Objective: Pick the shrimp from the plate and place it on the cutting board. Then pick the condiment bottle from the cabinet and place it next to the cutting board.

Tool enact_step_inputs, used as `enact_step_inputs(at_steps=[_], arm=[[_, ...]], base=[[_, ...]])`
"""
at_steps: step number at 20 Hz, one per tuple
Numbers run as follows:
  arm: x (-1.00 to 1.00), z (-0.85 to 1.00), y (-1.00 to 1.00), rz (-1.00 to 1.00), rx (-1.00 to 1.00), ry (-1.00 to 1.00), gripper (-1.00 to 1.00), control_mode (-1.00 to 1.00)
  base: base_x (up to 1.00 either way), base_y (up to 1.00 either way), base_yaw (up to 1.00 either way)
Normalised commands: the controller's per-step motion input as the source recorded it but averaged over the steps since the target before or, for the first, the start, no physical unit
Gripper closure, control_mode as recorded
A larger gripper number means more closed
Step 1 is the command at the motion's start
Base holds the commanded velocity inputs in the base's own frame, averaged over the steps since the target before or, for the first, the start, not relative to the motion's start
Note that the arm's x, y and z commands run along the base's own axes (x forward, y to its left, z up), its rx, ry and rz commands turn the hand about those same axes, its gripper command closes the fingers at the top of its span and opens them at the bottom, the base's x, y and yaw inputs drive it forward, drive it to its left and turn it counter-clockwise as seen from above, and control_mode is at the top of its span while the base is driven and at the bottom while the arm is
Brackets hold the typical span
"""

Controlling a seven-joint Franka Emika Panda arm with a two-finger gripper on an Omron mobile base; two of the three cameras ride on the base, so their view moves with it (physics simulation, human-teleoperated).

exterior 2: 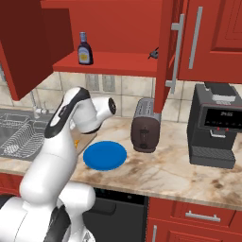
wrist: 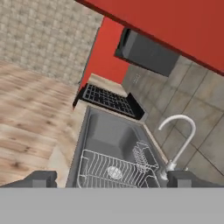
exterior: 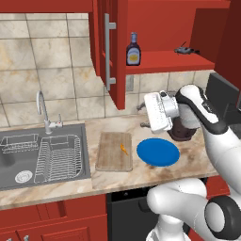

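The tiny orange shrimp (exterior: 124, 149) lies on the wooden cutting board (exterior: 113, 153), near its right edge. To the right of the board sits the bare blue plate (exterior: 158, 152) (exterior 2: 105, 155). The dark condiment bottle (exterior: 133, 49) (exterior 2: 84, 49) stands upright on the shelf of the red cabinet (exterior: 164, 61), whose door (exterior: 113, 52) hangs open. My gripper (exterior: 142, 115) hovers above the counter behind the plate, well below the shelf, pointing left. In the hand view its fingertips (wrist: 41, 178) stand wide apart, so the gripper (wrist: 113, 179) is open with nothing between them.
A steel sink (exterior: 28, 155) with a wire dish rack (exterior: 59, 157) (wrist: 116, 168) and a faucet (exterior: 44, 110) lies left of the board. A toaster (exterior 2: 145, 131) and a coffee machine (exterior 2: 215, 125) stand on the counter to the right. A small dark object (exterior: 185, 50) rests further along the shelf.
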Motion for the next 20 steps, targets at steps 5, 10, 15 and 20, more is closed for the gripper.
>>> enact_step_inputs(at_steps=[5, 10, 15, 20], arm=[[0.00, 0.32, 0.00, 0.07, 0.14, -0.04, -1.00, -1.00], [0.00, 0.27, 0.00, 0.04, 0.15, 0.00, -1.00, -1.00], [0.00, 0.27, 0.00, 0.01, 0.12, 0.00, -1.00, -1.00], [0.00, 0.26, 0.00, 0.00, 0.08, 0.00, -1.00, -1.00]], base=[[0.00, 0.00, 0.00], [0.00, 0.00, 0.00], [0.00, 0.00, 0.00], [0.00, 0.00, 0.00]])
